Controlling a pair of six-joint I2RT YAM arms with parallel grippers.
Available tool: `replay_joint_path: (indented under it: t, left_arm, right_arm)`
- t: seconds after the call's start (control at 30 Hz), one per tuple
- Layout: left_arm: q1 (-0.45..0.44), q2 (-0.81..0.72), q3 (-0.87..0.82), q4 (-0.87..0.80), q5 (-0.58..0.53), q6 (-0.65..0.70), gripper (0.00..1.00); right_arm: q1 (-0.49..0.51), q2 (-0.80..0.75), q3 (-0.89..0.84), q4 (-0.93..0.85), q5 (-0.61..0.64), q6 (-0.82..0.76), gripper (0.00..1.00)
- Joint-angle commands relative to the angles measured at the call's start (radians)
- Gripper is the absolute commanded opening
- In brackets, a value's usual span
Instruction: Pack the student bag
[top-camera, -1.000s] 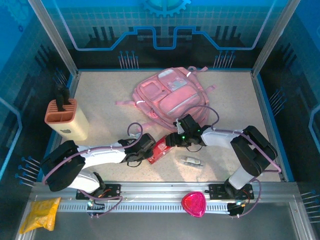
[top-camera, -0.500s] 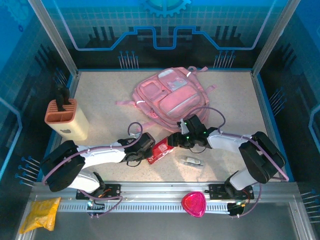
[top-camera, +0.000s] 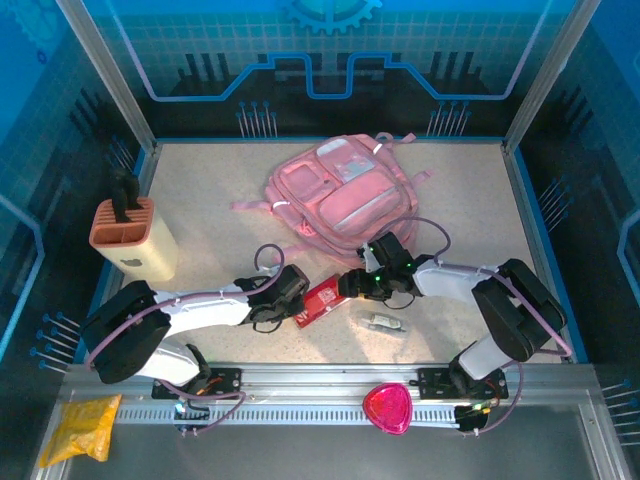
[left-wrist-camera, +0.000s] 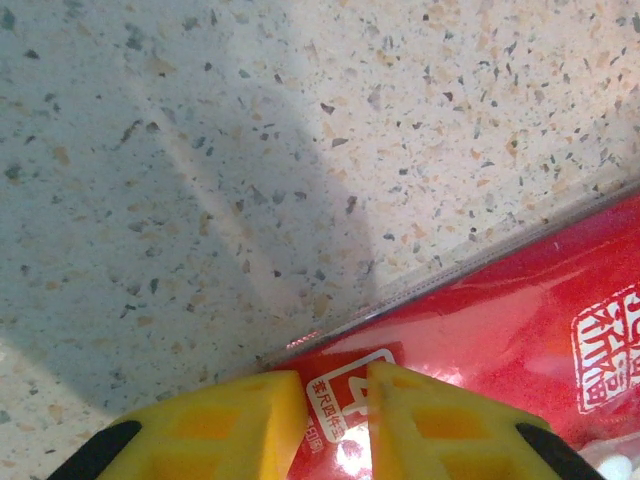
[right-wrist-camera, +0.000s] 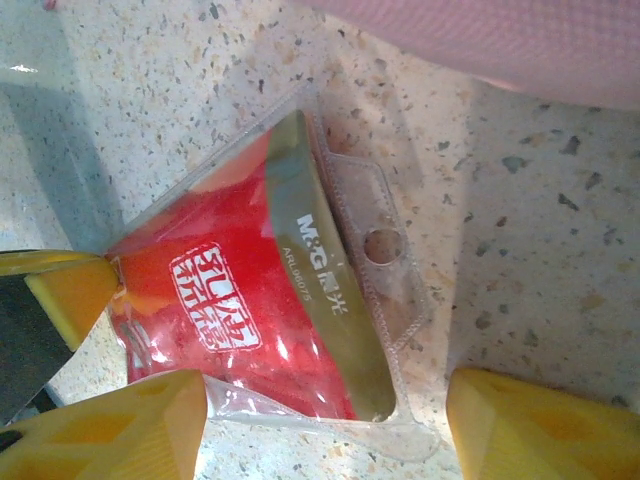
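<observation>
The table (top-camera: 470, 200) is viewed from above, behind its near edge; both wrist views are aimed down at close range, sharing the red packet (right-wrist-camera: 235, 300).

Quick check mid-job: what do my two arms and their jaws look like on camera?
Left arm and right arm: white links between bulky black joints, with purple cables looping alongside. Their jaws are chunky yellow blocks on black backing.

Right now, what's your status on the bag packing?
Left fingers pinched on one end of packet. Right fingers open, straddling its other end. Bag lies just behind, packet not yet in it. Small silver item loose beside them.
</observation>
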Motion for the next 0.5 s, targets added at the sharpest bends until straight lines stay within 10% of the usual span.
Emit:
replay_joint_path:
  t: [0.0,0.47]
  left_arm:
    - [0.028,0.091,-0.089,-0.007,0.021,0.009,0.26]
    - [0.031,0.106,-0.072,0.004,0.04,0.028,0.26]
  right_arm:
    - [-0.007,-0.012,-0.013,-0.05,0.034,-0.036,0.66]
    - [-0.013,-0.01,-0.076,0.201,-0.139,0.115,0.44]
